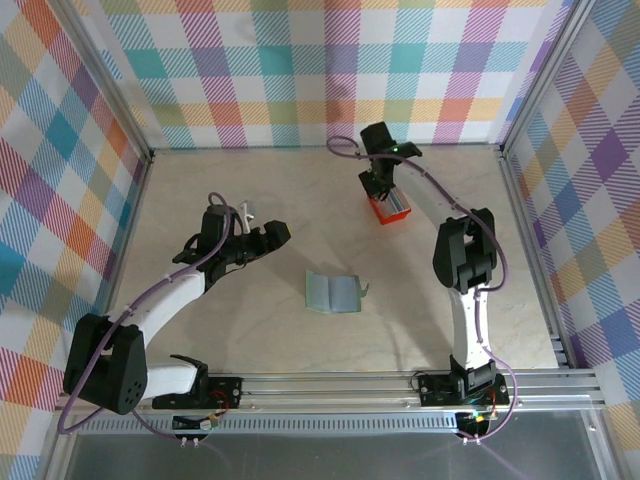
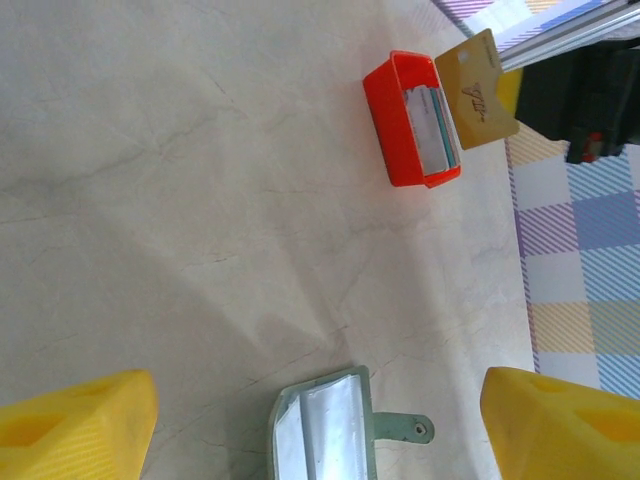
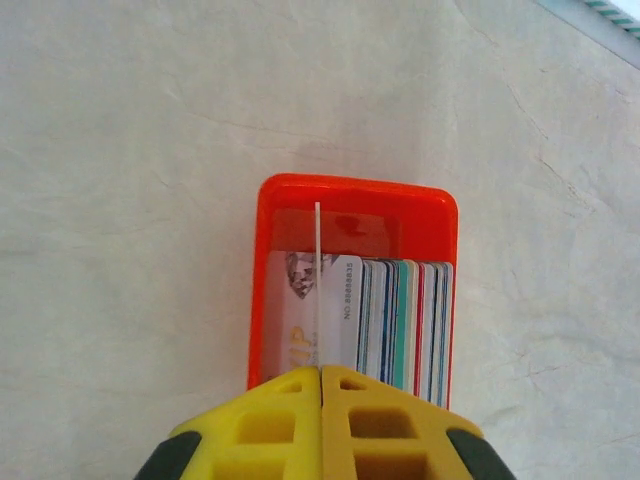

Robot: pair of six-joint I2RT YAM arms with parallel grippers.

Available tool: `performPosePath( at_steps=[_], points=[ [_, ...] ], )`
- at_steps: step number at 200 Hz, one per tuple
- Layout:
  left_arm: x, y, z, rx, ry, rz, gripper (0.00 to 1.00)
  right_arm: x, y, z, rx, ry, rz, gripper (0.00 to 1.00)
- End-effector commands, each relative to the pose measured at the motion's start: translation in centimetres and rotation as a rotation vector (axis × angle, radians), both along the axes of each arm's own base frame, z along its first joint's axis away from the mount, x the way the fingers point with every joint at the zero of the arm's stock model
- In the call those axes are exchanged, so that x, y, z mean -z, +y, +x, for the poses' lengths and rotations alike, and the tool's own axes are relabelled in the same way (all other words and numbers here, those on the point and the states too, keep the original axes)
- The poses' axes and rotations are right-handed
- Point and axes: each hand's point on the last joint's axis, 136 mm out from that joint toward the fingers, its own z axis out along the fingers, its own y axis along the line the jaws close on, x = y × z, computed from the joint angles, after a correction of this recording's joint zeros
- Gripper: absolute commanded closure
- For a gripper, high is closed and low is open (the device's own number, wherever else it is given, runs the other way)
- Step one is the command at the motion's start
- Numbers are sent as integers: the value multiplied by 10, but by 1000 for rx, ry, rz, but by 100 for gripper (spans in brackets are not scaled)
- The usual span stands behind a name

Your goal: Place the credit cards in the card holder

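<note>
Red box (image 3: 355, 192), gold card (image 2: 478, 88), grey-green card holder (image 1: 333, 293), pastel plaid walls (image 1: 300, 70), cream marbled table (image 1: 250, 330)

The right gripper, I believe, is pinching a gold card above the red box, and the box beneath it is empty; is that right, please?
Not quite: the red box is not empty; the right wrist view shows a row of cards standing on edge in it. The rest holds: the right gripper has its jaws shut on a gold card above the box.
</note>
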Motion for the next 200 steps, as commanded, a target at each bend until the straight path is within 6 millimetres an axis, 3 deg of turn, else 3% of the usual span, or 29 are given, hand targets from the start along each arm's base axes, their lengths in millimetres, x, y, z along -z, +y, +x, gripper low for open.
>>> performPosePath(
  at_steps=[1, 24, 40, 85, 200],
  points=[
    [-18, 5, -2, -14, -51, -14, 17, -54, 8, -29, 39, -9, 217, 100],
    [-36, 4, -3, -19, -90, -51, 17, -88, 20, -57, 23, -27, 436, 100],
    [-48, 3, -5, -21, -109, -88, 17, -100, 33, -78, -32, -23, 564, 100],
    [-63, 0, -6, -25, -149, -151, 18, -99, 26, -103, 19, -34, 646, 100],
    [-91, -11, 5, -14, -183, -273, 19, -142, 64, -152, -126, 3, 1073, 100]
  ],
)
